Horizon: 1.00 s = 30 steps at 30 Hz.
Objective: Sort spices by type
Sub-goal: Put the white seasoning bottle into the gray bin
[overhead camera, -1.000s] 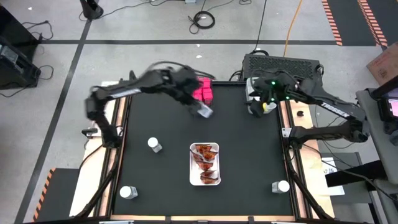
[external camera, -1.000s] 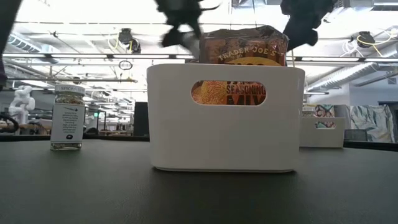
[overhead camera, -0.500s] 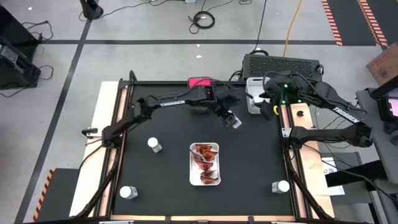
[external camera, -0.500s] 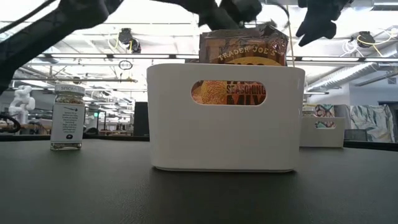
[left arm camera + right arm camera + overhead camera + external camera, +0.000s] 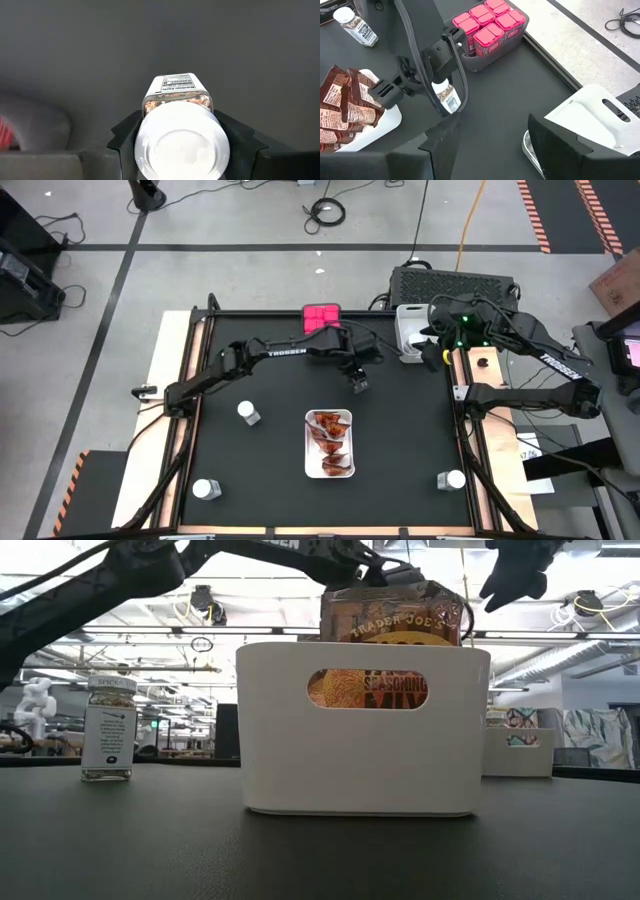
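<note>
Above the middle of the black table (image 5: 260,470), just beyond the white rectangular tray (image 5: 311,468), the left gripper (image 5: 358,380) hangs with its two dark fingers (image 5: 240,142) pinching a small clear jar with a white cap (image 5: 181,145); the jar sits between the pads with its cap toward the wrist camera and its labelled body pointing down at the tabletop. The right wrist view shows that same jar (image 5: 446,97) held clear of the surface beside the tray. The crinkly red-orange packets (image 5: 331,442) lie stacked in the tray, and from table height they rise above its white wall (image 5: 360,760). The bright pink cube boxes (image 5: 489,22) fill a grey bin (image 5: 482,61) at the far edge of the table. Three more white-capped jars stand apart on the table: one left of the tray (image 5: 247,412), one at the near left corner (image 5: 206,489) and one at the near right corner (image 5: 454,479). The right gripper (image 5: 432,350) waits at the far right edge beside a white bin (image 5: 409,332), its fingers (image 5: 555,145) spread with nothing between them.
</note>
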Tool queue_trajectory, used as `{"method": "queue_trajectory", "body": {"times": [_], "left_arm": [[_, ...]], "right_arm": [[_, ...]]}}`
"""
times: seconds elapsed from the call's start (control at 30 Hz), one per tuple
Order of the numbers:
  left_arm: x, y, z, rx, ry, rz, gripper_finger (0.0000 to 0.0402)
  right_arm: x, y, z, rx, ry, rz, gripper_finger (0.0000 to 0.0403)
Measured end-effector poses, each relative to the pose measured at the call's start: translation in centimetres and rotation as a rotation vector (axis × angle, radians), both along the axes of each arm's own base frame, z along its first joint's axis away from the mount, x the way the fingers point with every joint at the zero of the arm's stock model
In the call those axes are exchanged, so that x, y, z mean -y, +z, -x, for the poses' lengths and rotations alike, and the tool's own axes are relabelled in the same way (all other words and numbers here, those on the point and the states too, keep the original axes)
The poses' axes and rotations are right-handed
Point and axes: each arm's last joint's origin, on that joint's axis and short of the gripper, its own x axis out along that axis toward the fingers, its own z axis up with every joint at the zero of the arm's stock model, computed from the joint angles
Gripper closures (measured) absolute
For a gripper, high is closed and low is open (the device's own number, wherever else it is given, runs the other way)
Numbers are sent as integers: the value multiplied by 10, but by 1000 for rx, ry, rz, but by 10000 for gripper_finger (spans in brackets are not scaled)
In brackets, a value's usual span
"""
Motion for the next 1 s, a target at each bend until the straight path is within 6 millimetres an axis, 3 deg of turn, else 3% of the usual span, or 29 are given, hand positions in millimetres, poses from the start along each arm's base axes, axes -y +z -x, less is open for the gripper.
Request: {"method": "queue_trajectory", "body": {"times": [0.17, 0.4, 0.57, 0.7, 0.83, 1.0], "left_arm": [[0, -2, 0, -4, -1, 4, 195], [-2, -2, 0, -5, -2, 16, 103], [-10, 6, 4, 31, -25, 134, 84], [-18, 35, 18, 64, -25, 136, 82], [-26, 69, 43, 33, -23, 7, 81], [-36, 119, 78, 48, 12, -171, 81]], "right_arm": [[0, 0, 0, 1, -1, 1, 177], [0, 0, 0, 6, -2, 3, 177], [0, 0, 0, 3, 4, 3, 177], [1, 0, -1, -7, 24, 20, 175], [3, -1, -9, -3, 87, 19, 161], [9, -13, -43, 16, 254, -44, 117]]}}
